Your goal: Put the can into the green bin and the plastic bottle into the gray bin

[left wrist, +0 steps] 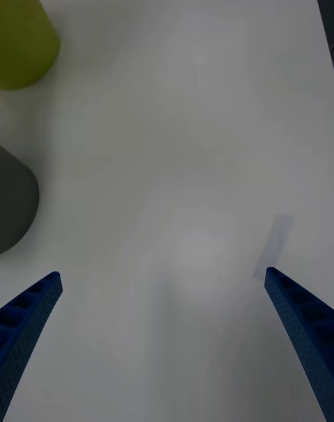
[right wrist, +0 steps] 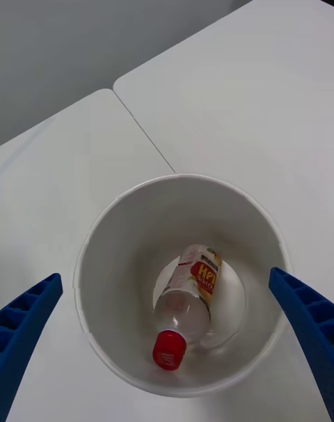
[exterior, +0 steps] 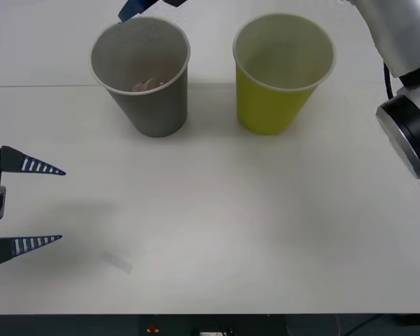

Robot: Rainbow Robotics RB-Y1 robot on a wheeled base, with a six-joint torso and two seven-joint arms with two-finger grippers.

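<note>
The plastic bottle [right wrist: 191,290] lies tilted at the bottom of the gray bin [right wrist: 233,209], its red cap toward the near side. My right gripper [right wrist: 165,276] hangs open just above that bin's mouth, holding nothing. In the front view the gray bin [exterior: 154,108] stands back left with a bit of the bottle [exterior: 145,85] visible inside, and one blue finger [exterior: 131,10] of the right gripper sits behind its rim. The green bin [exterior: 273,105] stands to its right. The can is out of view. My left gripper [exterior: 61,205] waits open at the table's left side.
The right arm's white and black body [exterior: 406,105] reaches in along the right edge past the green bin. A faint clear patch [exterior: 117,261] lies on the white table near the front. In the left wrist view, the green bin [left wrist: 21,32] and gray bin [left wrist: 14,199] stand beyond the left gripper [left wrist: 163,276].
</note>
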